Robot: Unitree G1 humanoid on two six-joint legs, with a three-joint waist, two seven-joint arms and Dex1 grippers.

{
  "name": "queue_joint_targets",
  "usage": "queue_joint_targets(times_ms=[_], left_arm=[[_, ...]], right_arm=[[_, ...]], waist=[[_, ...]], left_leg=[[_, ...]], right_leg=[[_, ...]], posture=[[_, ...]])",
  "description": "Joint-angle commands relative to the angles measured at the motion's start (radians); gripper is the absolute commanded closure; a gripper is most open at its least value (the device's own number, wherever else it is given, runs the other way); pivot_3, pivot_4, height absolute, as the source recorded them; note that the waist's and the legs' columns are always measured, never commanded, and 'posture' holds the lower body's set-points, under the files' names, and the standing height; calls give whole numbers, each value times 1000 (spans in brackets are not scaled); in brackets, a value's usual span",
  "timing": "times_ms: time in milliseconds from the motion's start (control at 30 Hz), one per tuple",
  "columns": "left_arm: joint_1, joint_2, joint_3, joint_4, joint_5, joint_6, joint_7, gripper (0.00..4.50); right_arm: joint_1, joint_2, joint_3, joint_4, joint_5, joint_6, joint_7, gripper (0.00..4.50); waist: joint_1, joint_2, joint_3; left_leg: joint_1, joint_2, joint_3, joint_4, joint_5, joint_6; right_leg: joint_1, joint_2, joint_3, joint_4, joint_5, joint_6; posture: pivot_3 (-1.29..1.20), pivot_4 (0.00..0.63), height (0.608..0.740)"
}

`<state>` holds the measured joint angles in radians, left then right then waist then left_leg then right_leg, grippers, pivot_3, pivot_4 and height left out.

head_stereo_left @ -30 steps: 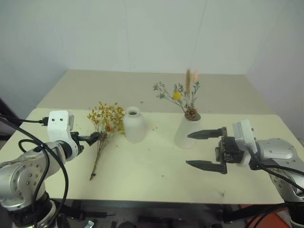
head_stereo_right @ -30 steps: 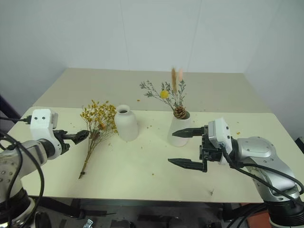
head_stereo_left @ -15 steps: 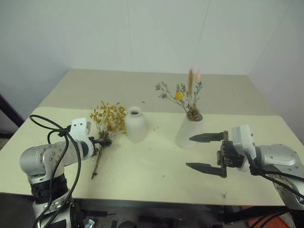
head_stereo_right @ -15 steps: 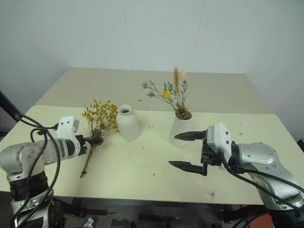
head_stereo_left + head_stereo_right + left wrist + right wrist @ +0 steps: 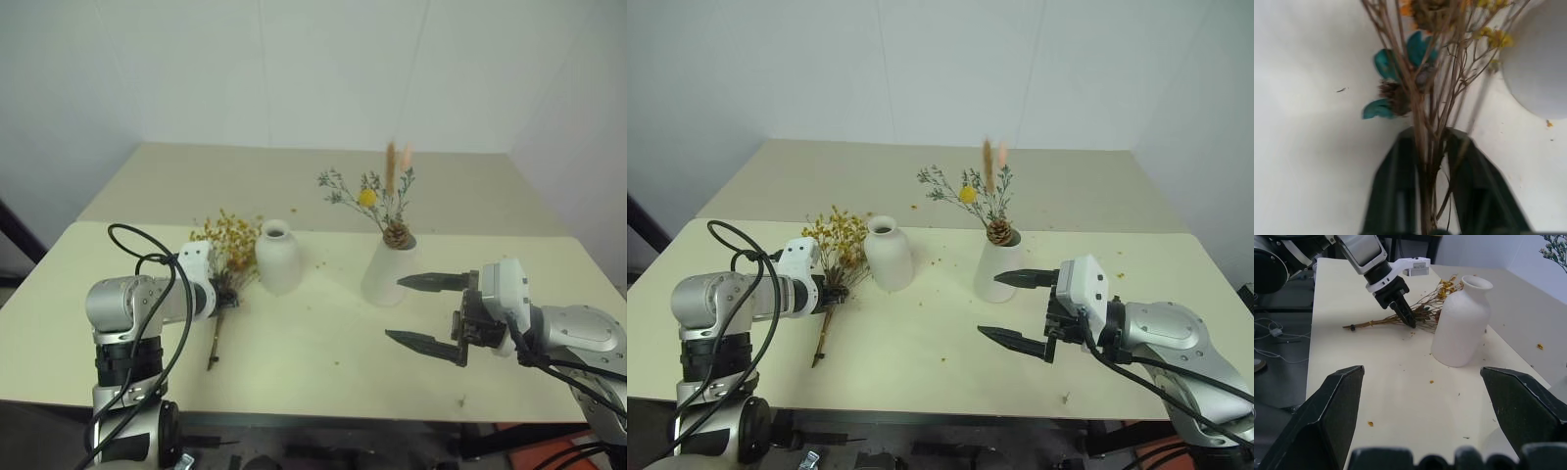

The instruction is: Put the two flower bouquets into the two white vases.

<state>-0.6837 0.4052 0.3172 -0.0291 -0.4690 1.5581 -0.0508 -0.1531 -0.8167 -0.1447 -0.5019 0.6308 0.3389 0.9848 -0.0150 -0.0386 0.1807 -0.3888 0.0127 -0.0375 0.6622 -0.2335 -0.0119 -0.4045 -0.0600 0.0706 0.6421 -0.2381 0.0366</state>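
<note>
We are seeing the right claw (image 5: 1011, 308) hovering over the bench (image 5: 921, 362), fingers wide apart, holding nothing. The left claw (image 5: 1406, 316) is clamping the brown stems of the yellow bouquet (image 5: 227, 240), lying just beside the rounded vase (image 5: 277, 257). Farther right, the grey-green sprig (image 5: 377, 201) is standing in the tapered vase (image 5: 387, 272).

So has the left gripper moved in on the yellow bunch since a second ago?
Yes. The left gripper has gone toward the rounded vase and is now shut on the stems of the yellow-orange bouquet, which lies on the table.
</note>
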Motion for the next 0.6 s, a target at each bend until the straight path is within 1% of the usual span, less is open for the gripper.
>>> queue_joint_targets(times_ms=[33,167,233,333,433,500,600], left_arm=[[-5,23,-35,-34,24,-61,-30,4435],[1,23,-12,-85,61,-158,-12,4435],[-10,19,53,-109,59,-218,-10,4435],[-1,21,135,-164,43,-358,-27,4435],[-1,25,211,-201,-6,-508,-92,4435],[-21,22,256,-203,-75,-566,-155,4435],[-53,25,268,-147,-146,-679,-268,4435]], right_arm=[[-7,-11,-36,-22,-5,-2,-13,0],[-7,-9,-40,-26,3,-1,-13,0],[-5,-7,-44,-29,6,-1,-14,0],[4,-3,-50,-33,8,-4,-16,0],[8,8,-51,-37,9,-10,-20,0],[2,24,-49,-41,15,-12,-28,0],[-14,64,-47,-50,38,-10,-57,0]], waist=[[0,0,0],[0,0,0],[-1,0,0],[-2,0,0],[-1,0,0],[0,0,0],[3,0,0]], left_leg=[[0,0,0,0,0,0],[-1,0,0,0,0,0],[-1,0,0,0,0,0],[-1,0,0,0,0,0],[-2,0,0,0,0,0],[-2,0,0,0,0,0],[-1,0,0,0,0,0]], right_leg=[[0,0,0,0,0,0],[-1,0,0,-1,0,0],[-1,0,0,-1,0,0],[-1,0,0,-1,0,0],[-1,0,0,-1,0,0],[-1,0,0,-1,0,0],[0,0,0,-1,0,0]], posture=[[0,150,740],[0,150,740],[0,150,740],[0,150,740],[0,150,740],[0,150,740],[0,150,740]])
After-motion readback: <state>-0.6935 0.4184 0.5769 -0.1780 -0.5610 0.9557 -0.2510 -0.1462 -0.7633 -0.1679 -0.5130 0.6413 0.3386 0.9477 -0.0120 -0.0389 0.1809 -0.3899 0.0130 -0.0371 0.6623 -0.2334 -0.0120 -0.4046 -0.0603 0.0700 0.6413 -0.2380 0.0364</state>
